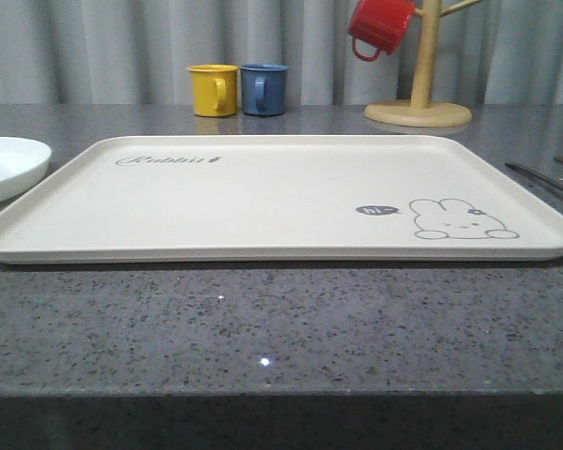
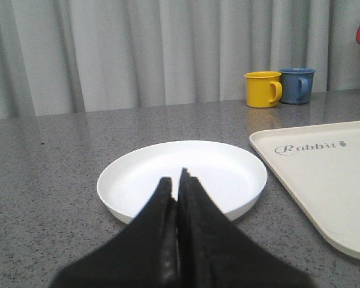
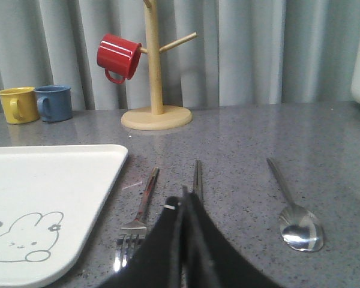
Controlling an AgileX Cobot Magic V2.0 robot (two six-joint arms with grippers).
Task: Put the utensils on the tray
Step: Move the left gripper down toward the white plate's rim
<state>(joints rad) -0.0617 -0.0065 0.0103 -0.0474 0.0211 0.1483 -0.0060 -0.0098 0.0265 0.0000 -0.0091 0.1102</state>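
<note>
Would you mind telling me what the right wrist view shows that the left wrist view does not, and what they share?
Right wrist view: the fork, chopsticks and spoon lying on the counter beside the tray, the wooden mug tree, the rabbit drawing, and the shut right gripper.

Left wrist view: the white plate and the shut left gripper.

Both: the tray, yellow mug, blue mug, red mug and grey counter.

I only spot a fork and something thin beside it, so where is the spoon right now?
In the right wrist view the spoon lies on the grey table to the right of the tray, beyond the fork and chopsticks.
</note>
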